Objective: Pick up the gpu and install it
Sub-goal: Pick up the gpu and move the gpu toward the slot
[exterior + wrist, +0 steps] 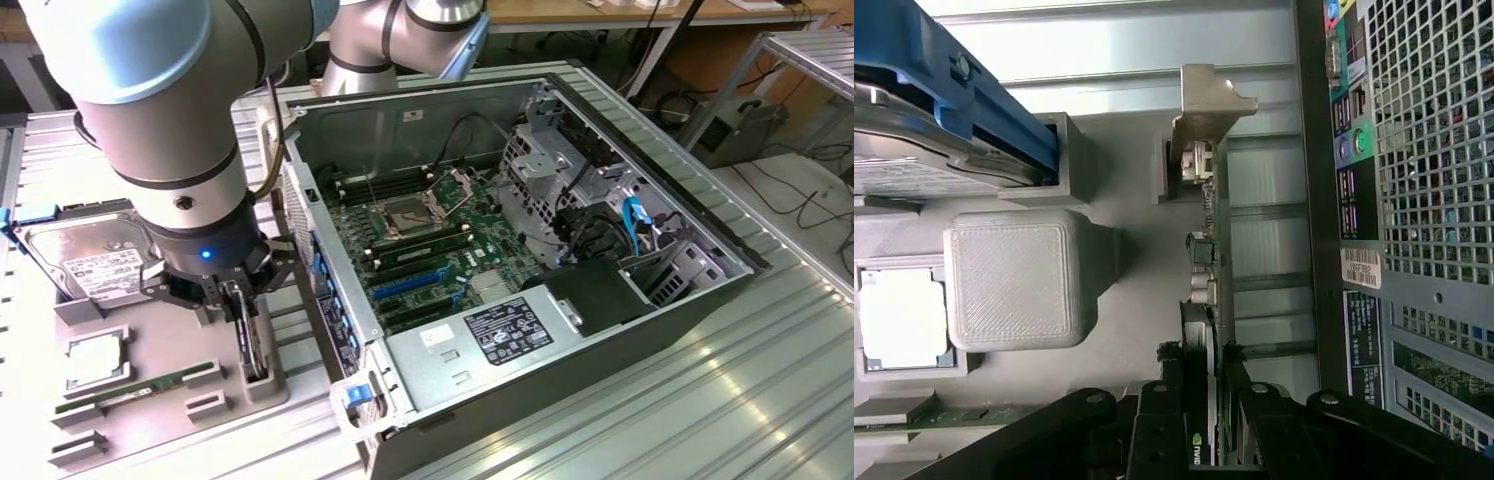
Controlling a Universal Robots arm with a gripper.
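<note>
The gpu (248, 350) stands on edge as a narrow black slab in a slot of the grey holder tray (174, 340), on the exterior view's left beside the open computer case (441, 110). My gripper (239, 303) reaches straight down over it, one finger on each side of the card. In the wrist view the gpu (1206, 260) runs away from the gripper (1206, 410) to its greyish metal end bracket (1206, 105). The black fingers (1164, 410) press against both faces of the card, which still sits in its holder.
The case's motherboard (427, 250) has blue expansion slots (407, 285). On the tray lie a silver hard drive (94, 262), a processor (96, 358) and a green memory stick (134, 392). The case's perforated rear panel (1424, 150) is close beside the card, and a grey block (1014, 280) is on its other side.
</note>
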